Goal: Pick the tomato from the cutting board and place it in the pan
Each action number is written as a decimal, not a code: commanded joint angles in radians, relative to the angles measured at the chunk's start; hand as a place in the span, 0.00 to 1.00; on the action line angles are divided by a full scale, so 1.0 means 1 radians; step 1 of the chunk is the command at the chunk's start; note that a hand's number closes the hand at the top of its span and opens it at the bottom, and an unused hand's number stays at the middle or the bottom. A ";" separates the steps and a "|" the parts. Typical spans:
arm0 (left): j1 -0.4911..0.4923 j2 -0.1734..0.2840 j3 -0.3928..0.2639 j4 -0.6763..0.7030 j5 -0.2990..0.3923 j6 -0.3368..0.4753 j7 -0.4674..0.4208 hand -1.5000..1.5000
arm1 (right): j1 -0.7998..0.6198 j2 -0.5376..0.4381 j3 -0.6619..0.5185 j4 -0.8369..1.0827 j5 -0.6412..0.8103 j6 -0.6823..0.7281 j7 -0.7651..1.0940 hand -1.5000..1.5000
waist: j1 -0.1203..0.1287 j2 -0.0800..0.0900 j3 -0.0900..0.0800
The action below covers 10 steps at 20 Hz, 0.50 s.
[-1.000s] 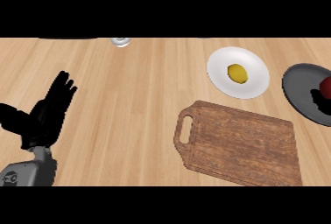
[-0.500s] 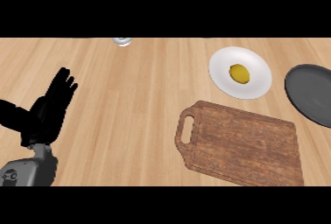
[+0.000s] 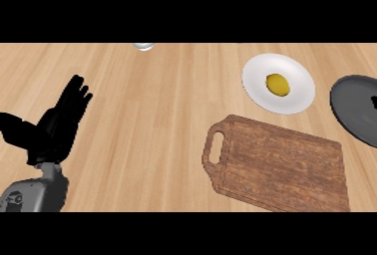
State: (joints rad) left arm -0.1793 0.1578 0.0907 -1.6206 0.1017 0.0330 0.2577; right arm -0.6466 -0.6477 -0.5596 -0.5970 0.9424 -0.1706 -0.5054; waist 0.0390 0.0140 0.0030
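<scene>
The brown wooden cutting board (image 3: 283,169) lies at the lower right with nothing on it. The dark round pan (image 3: 352,110) sits at the right edge, partly cut off. No tomato shows anywhere in the head view. A small black shape (image 3: 374,102) at the right edge over the pan looks like part of my right hand; too little of it shows to tell its state. My left hand (image 3: 55,127) rests open at the far left, fingers pointing up, well away from the board.
A white plate (image 3: 294,102) holding a small yellow item (image 3: 278,84) stands beyond the board, left of the pan. A small pale object (image 3: 143,46) sits at the counter's far edge.
One second ago a red tomato and a black hand showed over the pan at the right edge; the tomato has since left the view, and only a small piece of the hand shows there now. The left hand has stayed put.
</scene>
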 commanded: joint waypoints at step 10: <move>-0.012 -0.013 -0.015 0.016 -0.011 -0.001 -0.009 0.50 | -0.071 -0.077 -0.044 0.390 0.014 0.004 0.040 0.00 | 0.027 0.013 0.004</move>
State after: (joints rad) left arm -0.2230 0.1458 0.0835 -1.5940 0.0900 0.0463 0.2645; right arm -0.7160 -0.6979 -0.5880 -0.2824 0.9670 -0.2016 -0.4496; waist 0.0564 0.0256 0.0059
